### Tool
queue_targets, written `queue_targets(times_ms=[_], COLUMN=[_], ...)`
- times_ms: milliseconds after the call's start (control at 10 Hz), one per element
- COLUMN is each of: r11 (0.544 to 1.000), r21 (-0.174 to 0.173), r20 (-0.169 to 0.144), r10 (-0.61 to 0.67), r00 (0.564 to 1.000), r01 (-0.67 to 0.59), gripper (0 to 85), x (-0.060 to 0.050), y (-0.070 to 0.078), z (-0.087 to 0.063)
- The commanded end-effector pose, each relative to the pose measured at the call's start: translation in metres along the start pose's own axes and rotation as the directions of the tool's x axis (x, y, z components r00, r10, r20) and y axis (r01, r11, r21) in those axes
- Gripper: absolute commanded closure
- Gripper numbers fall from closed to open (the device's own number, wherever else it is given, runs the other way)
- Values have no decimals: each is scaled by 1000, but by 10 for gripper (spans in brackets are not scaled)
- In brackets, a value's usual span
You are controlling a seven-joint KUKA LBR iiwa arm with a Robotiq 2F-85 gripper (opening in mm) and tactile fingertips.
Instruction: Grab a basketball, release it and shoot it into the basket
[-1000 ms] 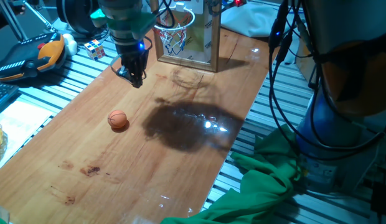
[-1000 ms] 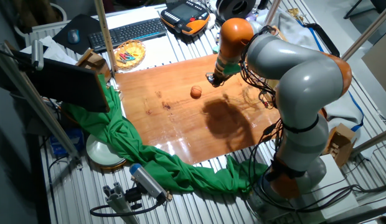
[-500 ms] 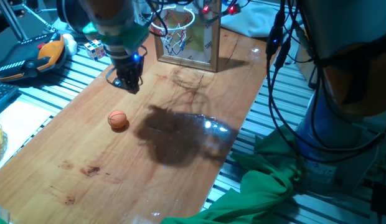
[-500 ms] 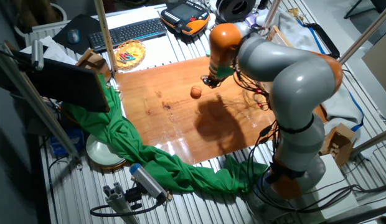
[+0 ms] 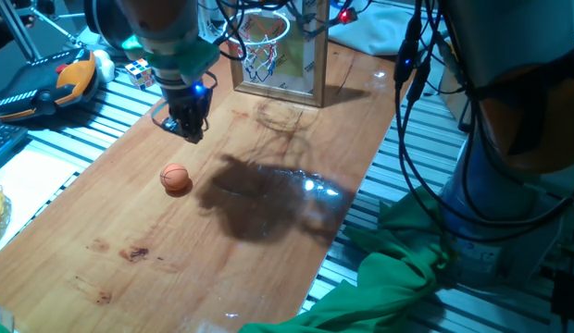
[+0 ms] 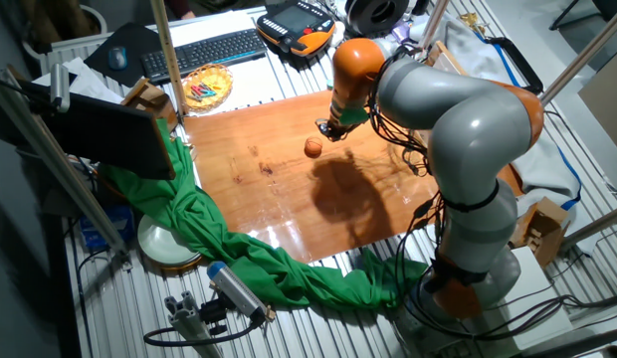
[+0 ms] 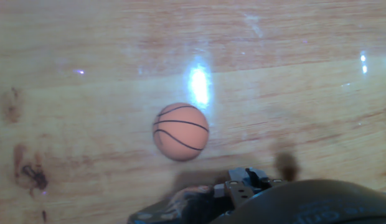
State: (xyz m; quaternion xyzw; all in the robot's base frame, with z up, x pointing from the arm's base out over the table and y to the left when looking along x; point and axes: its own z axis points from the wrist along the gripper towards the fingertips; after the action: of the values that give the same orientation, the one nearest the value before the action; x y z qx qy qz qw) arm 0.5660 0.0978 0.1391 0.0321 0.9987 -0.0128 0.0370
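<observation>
The basketball [image 5: 176, 178] is a small orange ball with dark seam lines, lying alone on the wooden tabletop [image 5: 268, 259]. The other fixed view shows the basketball [image 6: 312, 147] too, and the hand view has the basketball [image 7: 180, 131] near its centre. My gripper [image 5: 187, 129] hangs above the table, a short way from the ball on the basket's side and not touching it. Its fingers point down; their spacing is not clear. The basket [image 5: 264, 42], a white rim with a white net on a wooden-framed backboard [image 5: 310, 55], stands at the table's far end.
An orange-and-black handheld controller [image 5: 51, 83] and a multicoloured cube [image 5: 142, 72] lie off the table's far left corner. Green cloth [image 5: 398, 268] hangs along the right edge. A keyboard [image 6: 204, 50] and a basket-like bowl [image 6: 207, 85] sit beyond one end. Cables [image 5: 412, 55] hang at the right.
My gripper has moved away from the basket, leftward and closer to the ball. The ball has stayed where it was.
</observation>
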Motion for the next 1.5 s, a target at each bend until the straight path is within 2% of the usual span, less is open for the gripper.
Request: queue_targets(times_ms=[0,100,400,500,700,1100,1200,1300,1400], r11=[1000,999,997,998,995,994,995,993,993], r21=[-19,-43,-71,-59,-78,-61,-55,-67,-79], r20=[0,-5,-34,-39,-32,-37,-32,-22,-19], r10=[-5,-9,-28,-39,-56,-90,-86,-96,-91], r00=[1000,1000,999,998,998,995,996,995,996], r01=[5,9,25,37,54,87,85,94,89], gripper=[843,843,843,843,843,843,843,843,723], x=[0,0,1,1,1,1,1,-1,-3], y=[1,1,2,2,2,2,2,2,4], z=[1,4,3,3,3,3,3,5,6])
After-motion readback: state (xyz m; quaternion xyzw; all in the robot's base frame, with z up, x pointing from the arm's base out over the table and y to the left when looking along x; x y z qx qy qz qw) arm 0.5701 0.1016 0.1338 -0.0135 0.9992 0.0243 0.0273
